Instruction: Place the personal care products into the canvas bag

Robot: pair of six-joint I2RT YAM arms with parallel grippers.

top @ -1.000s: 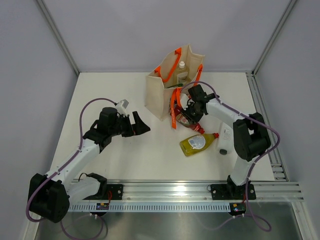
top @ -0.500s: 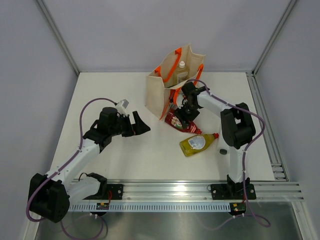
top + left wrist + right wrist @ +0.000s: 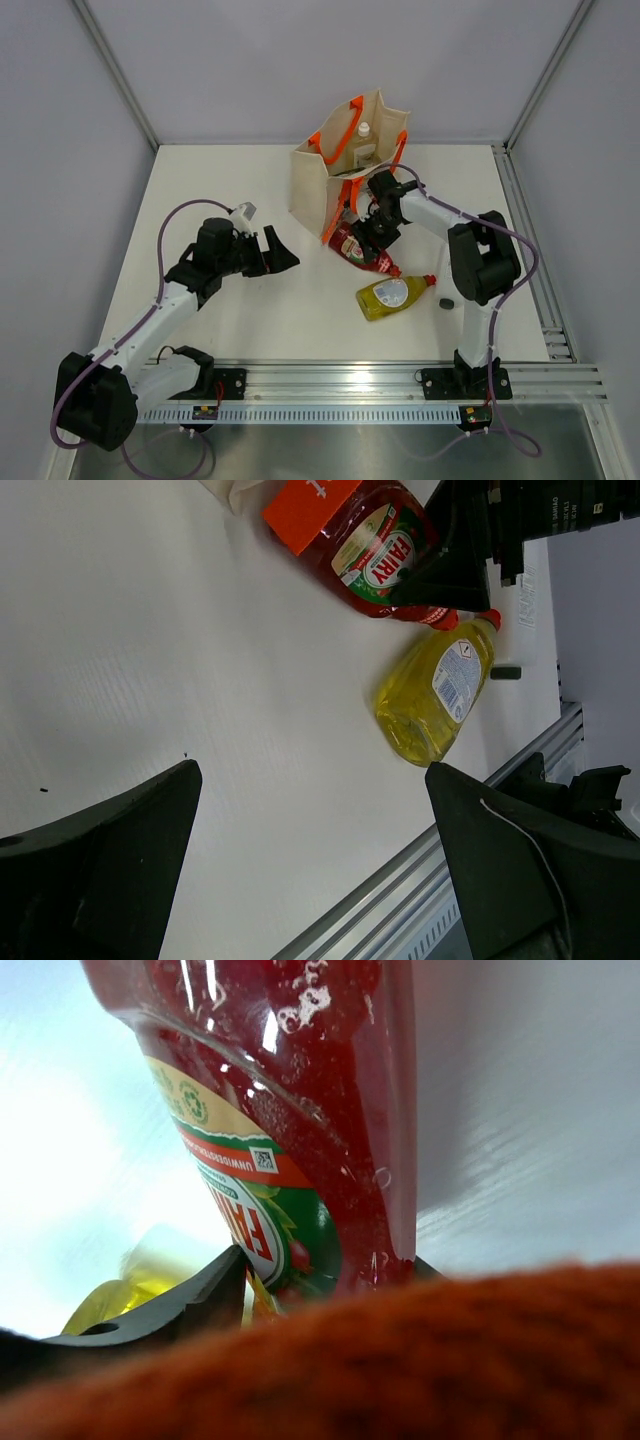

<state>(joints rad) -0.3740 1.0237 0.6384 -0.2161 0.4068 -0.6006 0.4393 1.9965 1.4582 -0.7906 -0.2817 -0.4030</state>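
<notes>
One red bottle (image 3: 356,246) and one yellow bottle (image 3: 390,296) are lying on your bench (image 3: 230,180). Your right gripper (image 3: 376,234) is reaching low and pinching the red bottle, and your left gripper (image 3: 285,248) is hovering, gaping wide.

1. The left tool (image 3: 280,250) hangs with its jaws wide apart, and bare bench (image 3: 250,320) lies ahead of it and to either side.
2. Further right, the red bottle (image 3: 358,247) blocks the way, with the right tool (image 3: 378,225) clamped around it.
3. An orange strap (image 3: 345,205) droops from the canvas bag (image 3: 325,180) over that bottle, crowding the gap.
4. The yellow bottle (image 3: 393,295) lies just nearer, with a small dark cap (image 3: 446,303) beside it.
5. The bag's mouth is open from above, with a white-capped bottle (image 3: 364,135) already inside.
</notes>
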